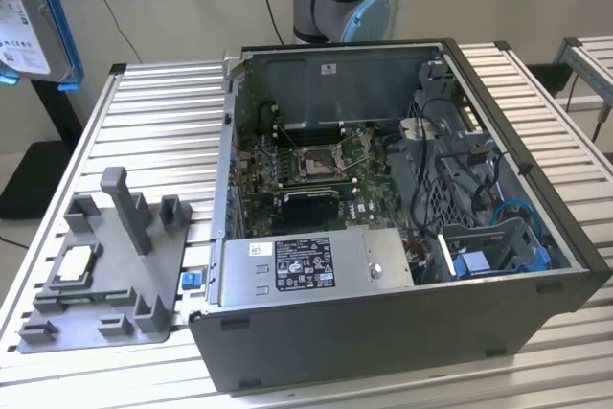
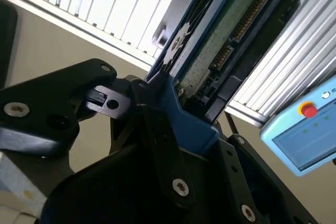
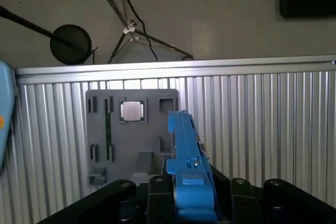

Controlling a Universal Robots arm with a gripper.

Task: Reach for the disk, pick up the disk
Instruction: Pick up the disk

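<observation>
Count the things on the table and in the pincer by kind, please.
Disk, clamped in the pincer: 1
Computer case: 1
Grey holder tray: 1
Chip on the tray: 1
Total: 4

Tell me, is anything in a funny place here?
Yes: the disk is up in the air at the exterior view's left, resting on nothing, because the gripper is shut on its blue edge. The computer case lies open, side panel off. Nothing looks spilled or broken.
</observation>
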